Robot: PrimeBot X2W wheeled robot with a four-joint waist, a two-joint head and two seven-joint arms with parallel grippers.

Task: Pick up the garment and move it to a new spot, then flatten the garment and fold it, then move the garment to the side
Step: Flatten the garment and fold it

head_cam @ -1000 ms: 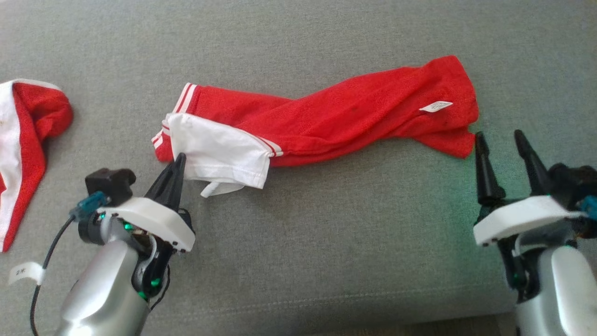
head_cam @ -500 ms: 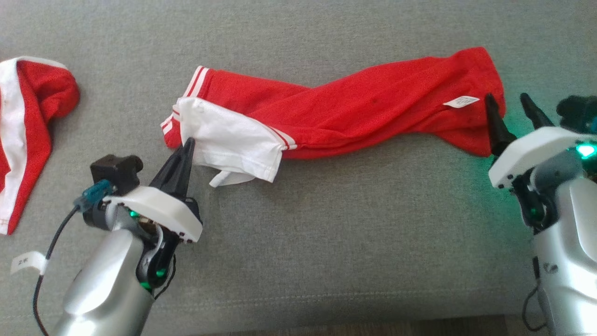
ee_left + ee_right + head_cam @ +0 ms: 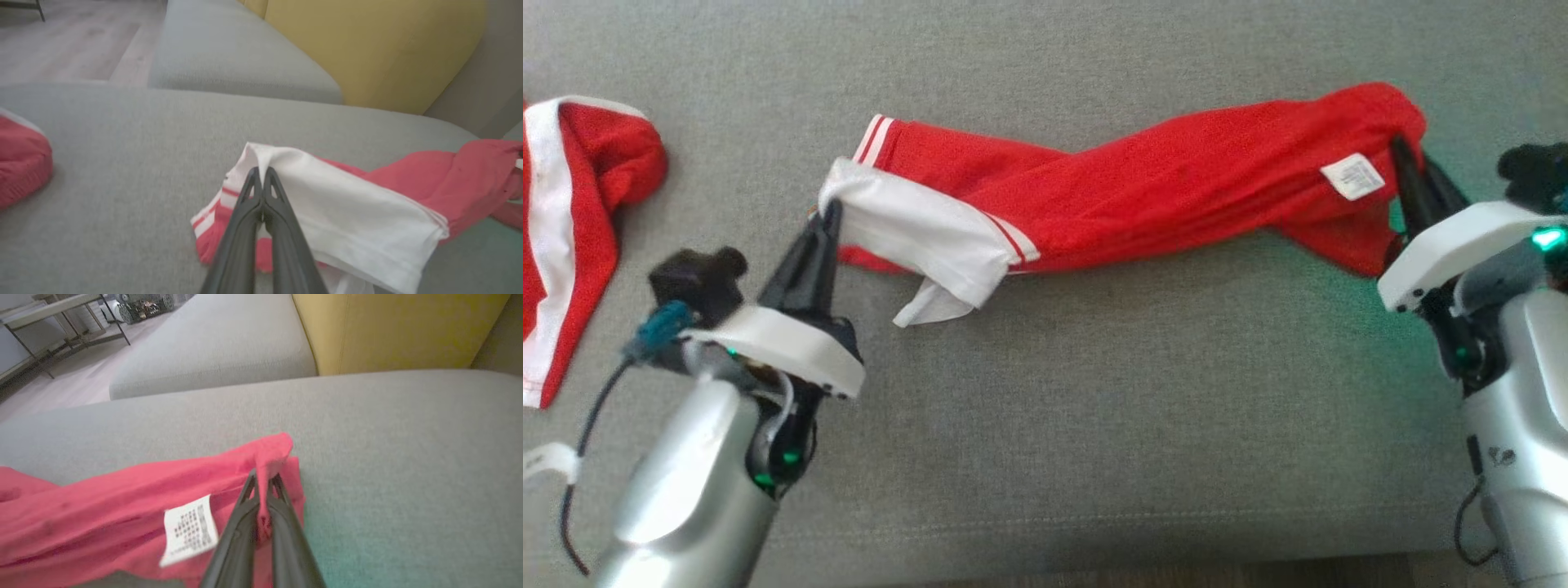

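A grey sofa (image 3: 1045,457) carries a long red garment (image 3: 1176,188) stretched between the grippers. The left gripper (image 3: 827,216) is clamped on its white sleeve end, and the right gripper (image 3: 1413,159) is clamped on the red end, just right of a white label (image 3: 1353,176). This looks like the pick-up step, and the next move calls for both to lift together and carry it to a new spot; a second red-and-white garment (image 3: 580,204), well left of the left gripper, seems unlikely to obstruct.

Grey sofa seat (image 3: 1045,425) — yellow cushion (image 3: 367,49) behind; pale wood floor (image 3: 61,49).
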